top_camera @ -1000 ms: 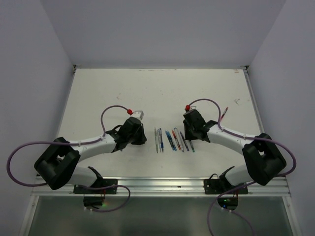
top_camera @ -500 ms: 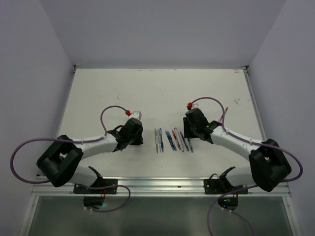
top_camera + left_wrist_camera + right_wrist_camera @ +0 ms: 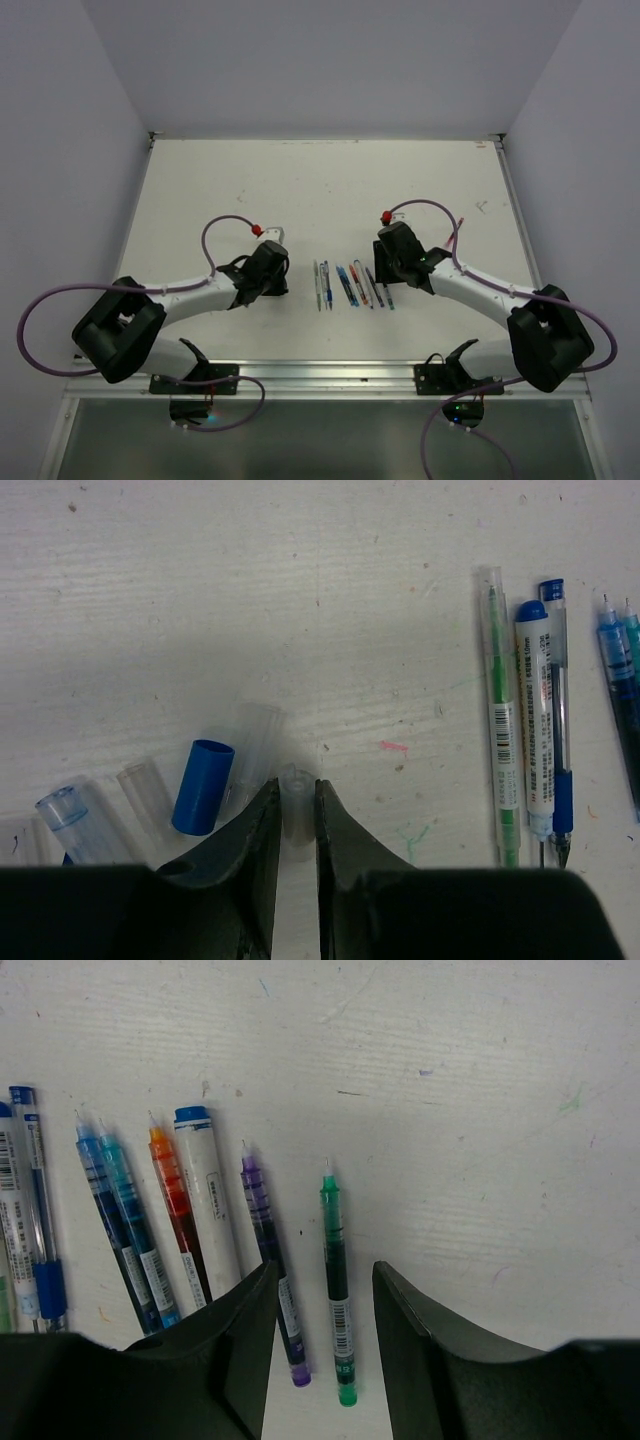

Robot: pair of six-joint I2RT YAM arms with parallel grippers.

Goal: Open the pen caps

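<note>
The left gripper (image 3: 296,788) is nearly shut with a clear cap (image 3: 297,774) sitting right between its tips. I honestly can't tell if it's pinching it or has just let go. That cap is on the table (image 3: 300,570) at the edge of the loose pile: blue cap (image 3: 202,787) at 9 o'clock of the tips, more clear ones past it. The pens (image 3: 350,283) lie off at 3 o'clock.

The right gripper (image 3: 324,1268) is about half open and holds nothing. The green pen (image 3: 335,1225) lies flat under the gap, bare tip pointing to 12, with the purple pen (image 3: 262,1210) just beside it at 9.

Looks to me like drop-off time. I'd open the left jaws fully before lifting so the cap doesn't stick or roll toward the pens, and lift the right one straight up so it doesn't nudge the green pen.

Versus a second ago, the right elbow has swung out toward 4 o'clock while its wrist kept to the row's right end. The left wrist has slid a touch toward 9 — pens look unmoved.
</note>
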